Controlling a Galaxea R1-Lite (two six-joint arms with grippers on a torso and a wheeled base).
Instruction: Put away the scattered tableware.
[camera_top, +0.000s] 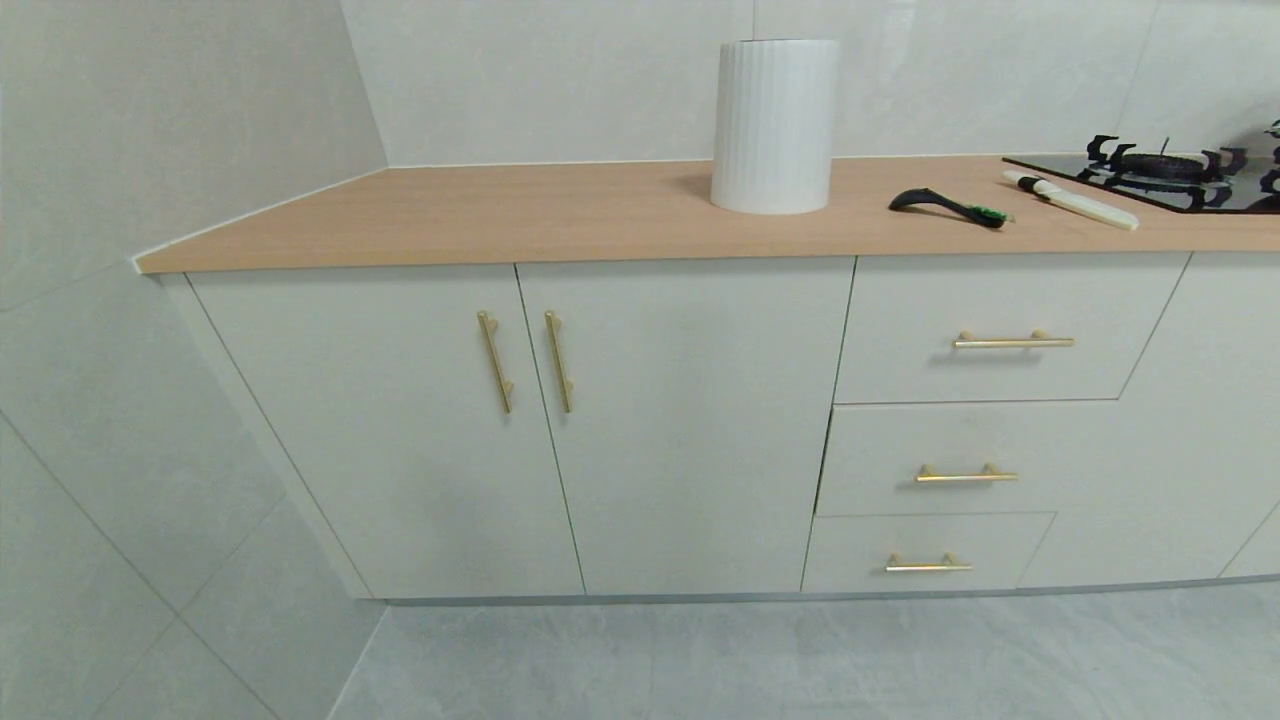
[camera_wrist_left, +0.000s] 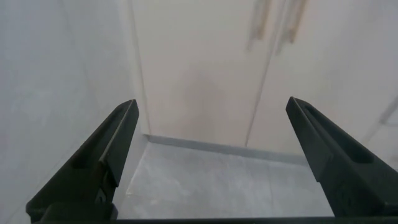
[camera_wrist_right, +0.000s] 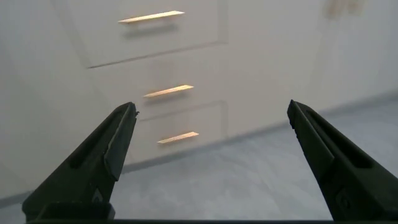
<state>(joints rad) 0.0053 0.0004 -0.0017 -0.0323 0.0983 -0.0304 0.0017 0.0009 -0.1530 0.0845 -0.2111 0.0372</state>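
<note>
**A:** Where does the tableware lie?

**B:** On the light wooden surface (camera_top: 450, 215), toward its right end. A black-handled peeler with a green tip (camera_top: 947, 207) lies flat to the right of a tall white ribbed cylindrical holder (camera_top: 773, 125), near it but not touching. A cream-white knife (camera_top: 1072, 200) lies a little further right, apart from the peeler and just in front of the black gas hob (camera_top: 1170, 185).

**A:** And the fingers?

**B:** The left gripper (camera_wrist_left: 211, 104) has its fingers spread wide with nothing between them. It hangs low before the 2 pale cabinet doors (camera_top: 690, 430), close to the grey tiled floor (camera_wrist_left: 211, 186).

**A:** The other one?

**B:** The right gripper (camera_wrist_right: 211, 106) is the same, fingers apart and empty. It faces the 3 pale drawers (camera_wrist_right: 186, 68) with brass bar handles (all 3 look shut). Those drawers sit under the part of the surface where the peeler and knife lie.
</note>
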